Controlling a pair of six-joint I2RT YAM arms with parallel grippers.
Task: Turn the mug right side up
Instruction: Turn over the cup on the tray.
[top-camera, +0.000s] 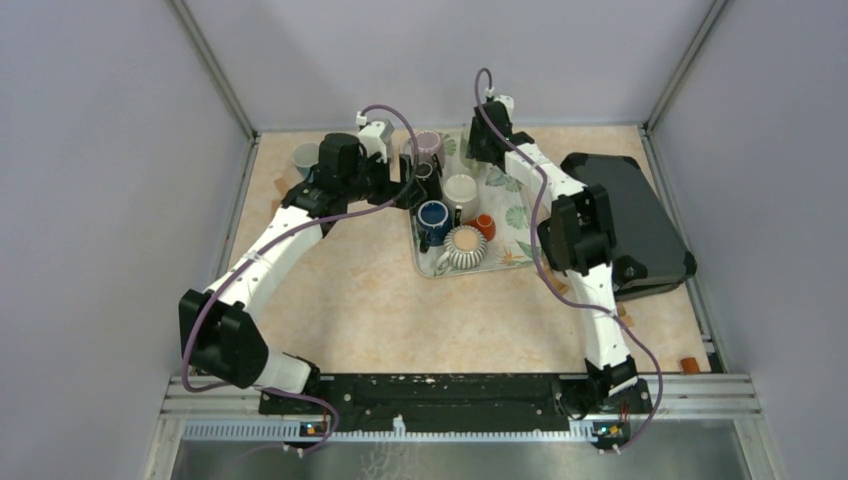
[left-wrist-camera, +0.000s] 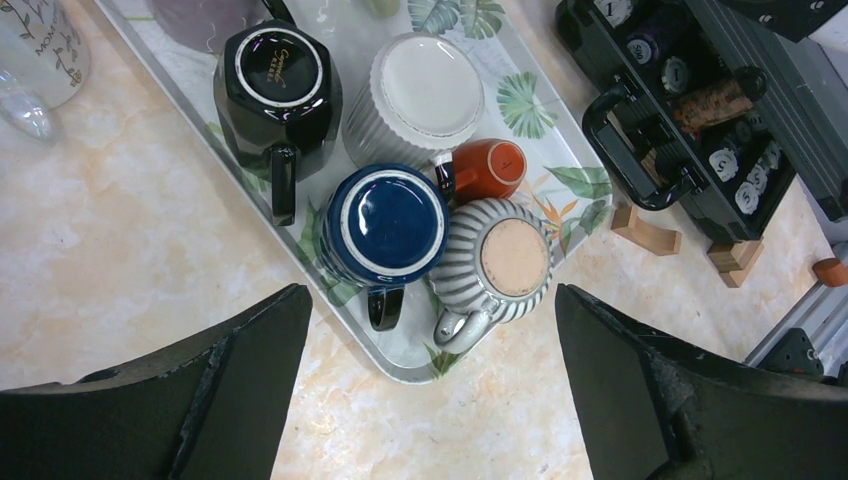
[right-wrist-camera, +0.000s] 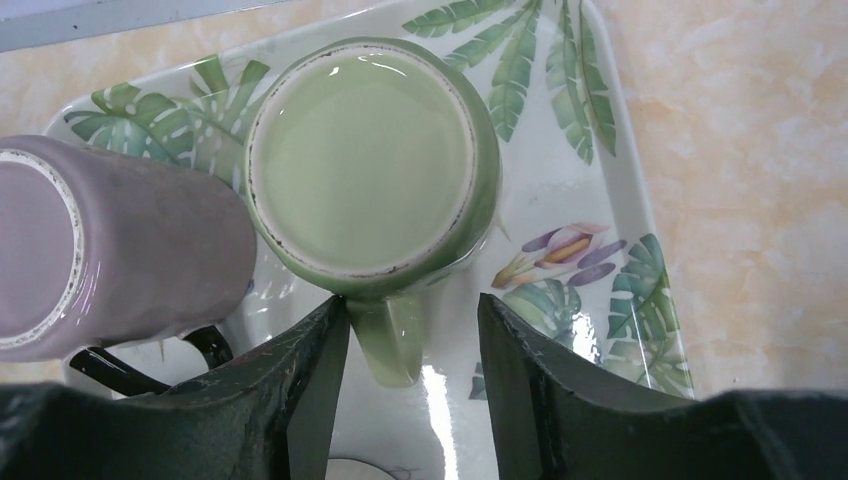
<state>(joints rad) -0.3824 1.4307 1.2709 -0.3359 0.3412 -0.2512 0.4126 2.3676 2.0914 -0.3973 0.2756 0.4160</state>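
Observation:
A leaf-printed tray (right-wrist-camera: 610, 200) holds several mugs standing base up. A green mug (right-wrist-camera: 362, 160) stands upside down at the tray's far end, its handle (right-wrist-camera: 392, 340) pointing toward my right gripper (right-wrist-camera: 412, 380). That gripper is open, with the handle between its fingers and the left finger (right-wrist-camera: 310, 370) touching the handle's edge. My left gripper (left-wrist-camera: 430, 390) is open and empty, held above the tray's near corner (left-wrist-camera: 400, 370). Below it are an upside-down blue mug (left-wrist-camera: 385, 225) and a grey striped mug (left-wrist-camera: 505, 260).
On the tray are also a black mug (left-wrist-camera: 278, 70), a white ribbed mug (left-wrist-camera: 425, 90), a small orange cup (left-wrist-camera: 490, 168) and a mauve mug (right-wrist-camera: 120, 250) against the green one. A black case (top-camera: 630, 220) lies right of the tray. A pale cup (top-camera: 306, 157) stands at the back left.

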